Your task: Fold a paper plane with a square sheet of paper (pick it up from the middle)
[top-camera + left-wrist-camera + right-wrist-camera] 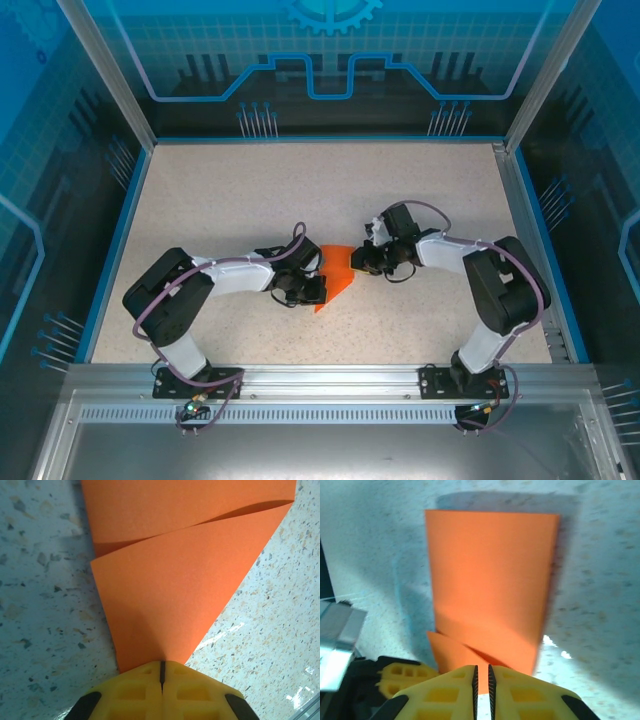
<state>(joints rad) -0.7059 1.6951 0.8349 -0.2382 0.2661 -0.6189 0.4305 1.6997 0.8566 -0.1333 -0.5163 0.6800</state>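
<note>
We recorded the left gripper (162, 664) fully closed, its fingertips on the narrow pointed end of the square sheet of paper (165, 605); pinching or merely pressing, we could not tell. The right gripper (482, 667) showed a thin slit between its fingers at the paper's opposite edge, and a grip there could not be confirmed. The orange sheet lay folded, one flap overlapping another, between both grippers near the middle of the table (250, 190).
</note>
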